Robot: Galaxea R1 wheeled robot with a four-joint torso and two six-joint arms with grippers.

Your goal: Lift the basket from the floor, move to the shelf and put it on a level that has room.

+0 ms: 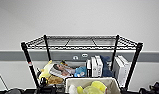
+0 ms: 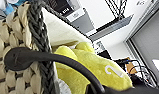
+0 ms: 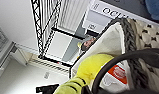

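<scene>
Judging from both wrist views, both grippers clasp the basket [image 1: 92, 86], though just where on it the fingers are closed cannot be made out. The basket, with yellow soft toys [image 1: 95, 88] inside, is seen raised off the floor, in front of the shelf [image 1: 81, 50] below the bare top level [image 1: 80, 41]. It should be kept flat and raised until its base clears that level's front rim.

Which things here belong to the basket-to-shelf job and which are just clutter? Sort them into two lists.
Job:
basket, carried in front of the rack
shelf
top level, bare wire grid

Lying about:
yellow plush toys inside the basket
white boxes on the lower tier
soft toys on that tier
</scene>
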